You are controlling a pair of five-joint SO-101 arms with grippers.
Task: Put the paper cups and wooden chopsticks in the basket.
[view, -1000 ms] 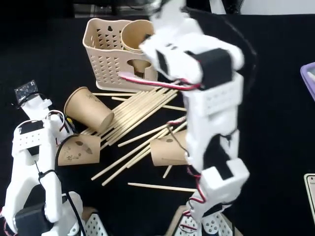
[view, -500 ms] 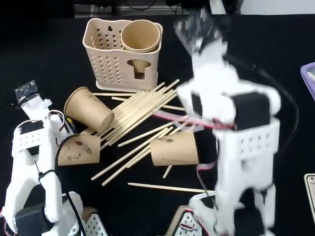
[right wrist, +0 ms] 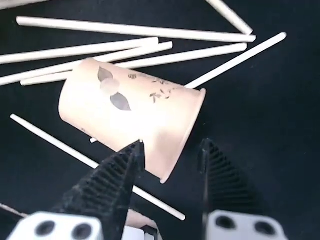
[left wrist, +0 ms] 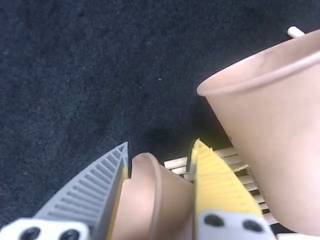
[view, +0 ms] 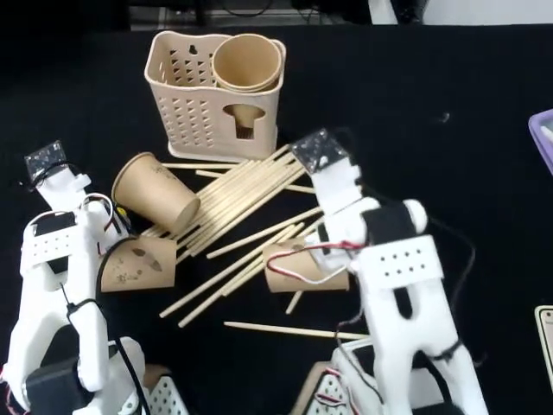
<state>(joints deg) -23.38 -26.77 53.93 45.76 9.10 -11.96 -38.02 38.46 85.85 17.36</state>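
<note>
No words, numbers or brand marks can be read anywhere. A paper cup (right wrist: 130,115) lying on its side on the table (view: 484,104) bears a printed motif of leaves and a thin sprig, with no letters. A second paper cup (view: 138,264) shows similar leaf shapes. A pale card (view: 546,341) at the table's edge has markings too small to read.

Black cloth bench (view: 484,130). Beige plastic basket (view: 186,108), patterned with rows of small holes. Pale wooden chopsticks (view: 233,203). Leaf-printed tan paper cup (right wrist: 132,115), its leaves grey and brown. Left pincer (left wrist: 160,150), one side grey, one yellow, around a leaf-printed tan paper cup (left wrist: 155,195). Right pincer (right wrist: 172,145) black.
</note>
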